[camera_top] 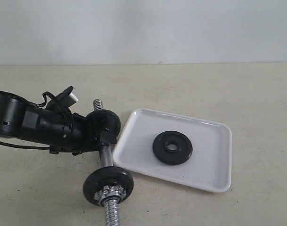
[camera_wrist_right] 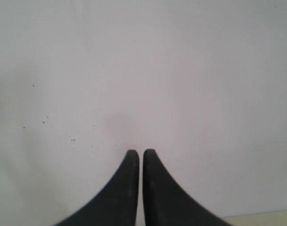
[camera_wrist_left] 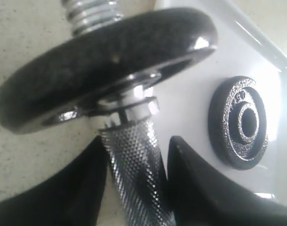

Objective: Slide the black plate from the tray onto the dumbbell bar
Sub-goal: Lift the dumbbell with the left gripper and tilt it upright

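Note:
The black plate (camera_top: pixel 172 147) (camera_wrist_left: pixel 238 122) lies flat on the white tray (camera_top: pixel 209 141) (camera_wrist_left: pixel 190 94), near its middle. Left of the tray, the chrome dumbbell bar (camera_top: pixel 106 157) (camera_wrist_left: pixel 136 165) lies on the table. My left gripper (camera_top: pixel 102 139) (camera_wrist_left: pixel 136 141) is closing on the bar's knurled middle, a black finger on each side. The plate is apart from this gripper, about a hand's width to its right. My right gripper (camera_wrist_right: pixel 141 151) is shut on nothing and faces a plain white surface; the exterior view does not show it.
Two black discs sit on the bar, one at the far end (camera_top: pixel 106 120) (camera_wrist_left: pixel 101 61), one at the near end (camera_top: pixel 108 185) behind a chrome collar nut (camera_top: pixel 111 193). Threaded ends (camera_top: pixel 99 103) stick out past both discs. The tray's left corner nearly touches the bar.

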You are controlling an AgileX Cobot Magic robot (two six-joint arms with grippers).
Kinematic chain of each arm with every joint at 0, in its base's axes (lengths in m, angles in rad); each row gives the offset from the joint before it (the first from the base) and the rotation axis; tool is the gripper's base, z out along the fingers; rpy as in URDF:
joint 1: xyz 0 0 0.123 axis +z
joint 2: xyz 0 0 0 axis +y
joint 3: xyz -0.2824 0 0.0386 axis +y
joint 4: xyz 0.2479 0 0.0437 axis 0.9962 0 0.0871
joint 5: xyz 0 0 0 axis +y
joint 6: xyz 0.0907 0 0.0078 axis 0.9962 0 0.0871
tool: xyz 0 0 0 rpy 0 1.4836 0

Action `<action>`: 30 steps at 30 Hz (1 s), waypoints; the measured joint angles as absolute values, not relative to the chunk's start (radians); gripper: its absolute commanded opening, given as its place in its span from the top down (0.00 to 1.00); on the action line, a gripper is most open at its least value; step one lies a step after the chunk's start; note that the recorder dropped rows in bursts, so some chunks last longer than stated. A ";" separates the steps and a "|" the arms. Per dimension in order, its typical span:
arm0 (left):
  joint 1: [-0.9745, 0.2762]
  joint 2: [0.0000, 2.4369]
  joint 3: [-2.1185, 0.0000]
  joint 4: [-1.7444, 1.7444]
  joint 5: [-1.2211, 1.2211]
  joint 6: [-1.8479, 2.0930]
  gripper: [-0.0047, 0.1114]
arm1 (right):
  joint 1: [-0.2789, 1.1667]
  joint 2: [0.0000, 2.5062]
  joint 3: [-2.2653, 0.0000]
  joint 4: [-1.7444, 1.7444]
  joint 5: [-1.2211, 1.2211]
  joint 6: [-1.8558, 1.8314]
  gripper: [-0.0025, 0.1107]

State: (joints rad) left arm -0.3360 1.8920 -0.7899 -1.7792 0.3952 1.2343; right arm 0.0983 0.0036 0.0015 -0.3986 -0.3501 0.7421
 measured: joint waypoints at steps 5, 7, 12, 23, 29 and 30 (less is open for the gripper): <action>-0.336 1.890 -0.790 -1.779 0.366 1.277 0.92 | 0.098 0.004 0.002 -0.402 -0.350 0.745 0.97; -0.336 1.888 -0.791 -1.772 0.342 1.294 0.92 | 0.098 0.004 0.002 -0.402 -0.350 0.745 0.97; -0.336 1.866 -0.791 -1.745 0.262 1.362 0.92 | 0.098 0.004 0.002 -0.410 -0.343 0.745 0.97; -0.326 1.823 -0.784 -1.553 0.070 1.373 0.92 | 0.098 0.004 0.002 -0.414 -0.320 0.760 0.97; -0.320 1.817 -0.780 -1.372 0.039 1.380 0.92 | 0.098 0.004 0.002 -0.414 -0.320 0.760 0.97; -0.320 1.817 -0.780 -1.343 0.041 1.380 0.92 | 0.098 0.004 0.002 -0.414 -0.320 0.760 0.97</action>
State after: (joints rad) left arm -0.3200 1.8170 -0.7802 -1.3427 0.0411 1.3797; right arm 0.0983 0.0036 0.0015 -0.4137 -0.3202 0.7600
